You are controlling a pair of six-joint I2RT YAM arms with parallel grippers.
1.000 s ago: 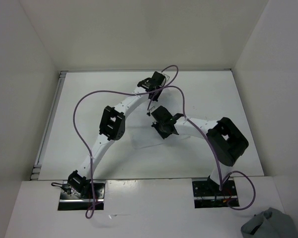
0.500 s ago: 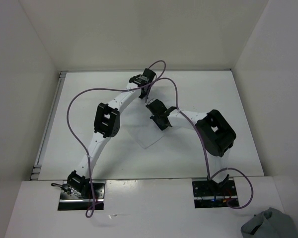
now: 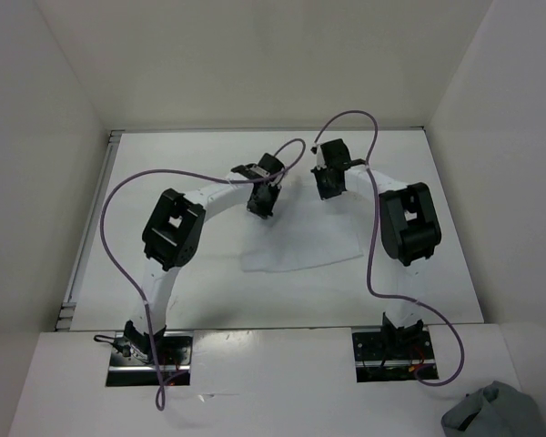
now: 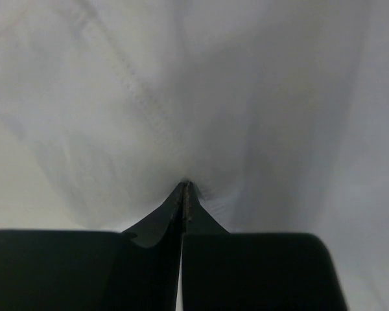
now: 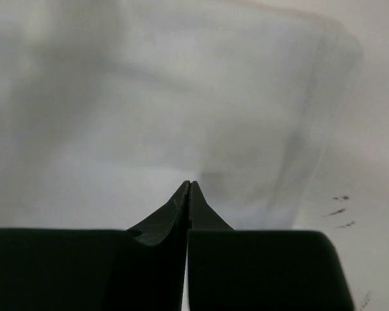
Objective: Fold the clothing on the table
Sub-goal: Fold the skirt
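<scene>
Logging from the top view: left gripper and right gripper are both out over the far half of the table, side by side but apart, the left one a little nearer the bases; the cloth runs between them and spreads back toward the near edge; its near hem lies on the tabletop in a slight curve; the cloth sits about mid-table, well apart from the rail on the left side.

Left wrist view: fingers pressed together tip to tip; white fabric is bunched right at the tips and fans away in soft folds; I read that as a pinch on the cloth; a stitched seam crosses the fabric diagonally above the tips.

Right wrist view: much the same; fingers closed to a point with cloth gathered at the tips, so this side is gripping too; fabric fills most of the view and its edge drops away on the right; past that edge is bare table with a few small dark marks.

How far the held edge is off the table, I cannot tell from above.

A grey-blue bundle lies off the table on the near ledge, at the right, well apart from the cloth and both arms.
</scene>
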